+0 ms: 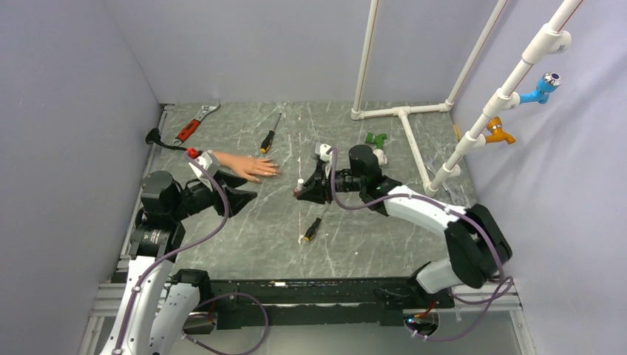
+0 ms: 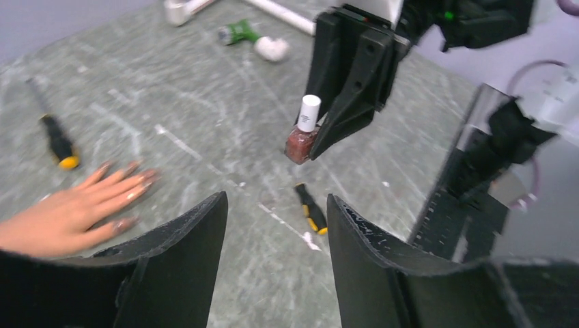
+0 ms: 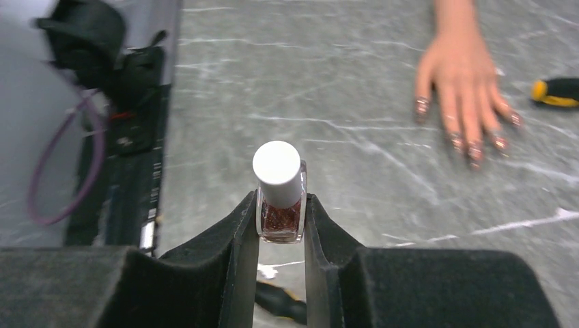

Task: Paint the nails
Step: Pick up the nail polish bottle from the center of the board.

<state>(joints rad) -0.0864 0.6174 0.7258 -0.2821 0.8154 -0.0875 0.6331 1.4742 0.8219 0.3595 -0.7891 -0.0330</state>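
Gripping the small polish bottle (image 3: 280,220) by its glass body, the right tool (image 3: 281,205) has its jaws drawn in narrow against the bottle's two sides. The bottle stands upright, its white cap above the fingertips and reddish, glittery polish showing inside. Its base is well clear of the worktop (image 1: 355,237).

The left tool (image 2: 276,205) is partly open, with a clear gap between its jaws and nothing held. It sits high over the worktop, just in front of the mannequin hand (image 1: 248,166) and facing the bottle.

The mannequin hand lies palm down and flat on the worktop, left of centre, its fingers spread and pointing towards the right tool. The nails (image 3: 471,145) sit at the fingertips, well apart from the bottle. In the right wrist view they show a dark reddish, speckled tint.

A black-and-yellow screwdriver (image 1: 270,137) lies beyond the hand, and a second short one (image 1: 312,229) lies on the near side of the bottle. A red-handled wrench (image 1: 194,124) rests at the far left corner. A green fitting (image 1: 377,139) lies near the white pipe frame (image 1: 403,115).
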